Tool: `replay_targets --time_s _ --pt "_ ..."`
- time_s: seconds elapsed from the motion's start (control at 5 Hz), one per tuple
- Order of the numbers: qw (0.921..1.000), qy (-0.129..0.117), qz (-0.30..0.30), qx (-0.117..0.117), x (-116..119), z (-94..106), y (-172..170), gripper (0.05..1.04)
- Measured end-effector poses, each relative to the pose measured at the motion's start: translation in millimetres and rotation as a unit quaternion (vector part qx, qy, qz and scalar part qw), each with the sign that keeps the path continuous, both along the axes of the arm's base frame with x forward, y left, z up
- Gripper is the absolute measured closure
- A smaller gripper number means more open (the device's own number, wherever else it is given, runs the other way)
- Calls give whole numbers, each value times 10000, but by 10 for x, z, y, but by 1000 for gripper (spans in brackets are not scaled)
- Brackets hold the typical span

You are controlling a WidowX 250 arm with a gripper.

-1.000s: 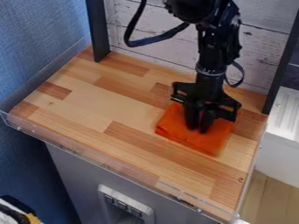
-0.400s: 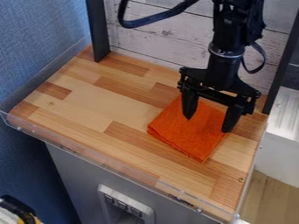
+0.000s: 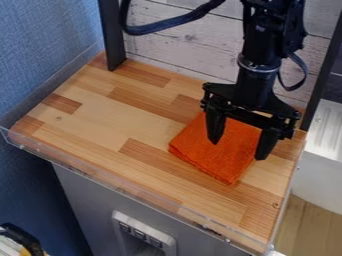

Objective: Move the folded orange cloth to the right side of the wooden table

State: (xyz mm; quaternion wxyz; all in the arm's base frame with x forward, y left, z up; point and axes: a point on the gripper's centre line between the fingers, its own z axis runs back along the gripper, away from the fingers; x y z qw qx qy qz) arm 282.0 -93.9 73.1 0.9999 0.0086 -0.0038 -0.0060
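The black gripper (image 3: 236, 150) hangs at the right of the wooden surface, open, its two fingers wide apart with nothing gripped between them. Under it lies a folded orange cloth (image 3: 218, 156), flat, with one corner pointing toward the front edge. The left finger stands in front of the cloth's upper part, the right one by its right edge. Whether the fingertips touch the cloth, I cannot tell. The gripper's body hides part of the cloth's far side.
The wooden tabletop (image 3: 100, 120) stretches out left of the cloth. A clear low rim (image 3: 120, 189) runs along its front. Behind stand a white plank wall (image 3: 180, 42) and dark posts, the left post (image 3: 112, 35) at the back corner. A white unit (image 3: 320, 155) stands to the right.
The gripper has let go of the cloth and opened, rising and shifting right, then coming slightly lower again. The cloth, bunched before, now lies flatter.
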Motion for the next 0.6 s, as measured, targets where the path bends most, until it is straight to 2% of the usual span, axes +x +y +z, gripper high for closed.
replay_targets --time_s 0.6 --pt "9999 -11 -33 -131 -82 45 -31 85"
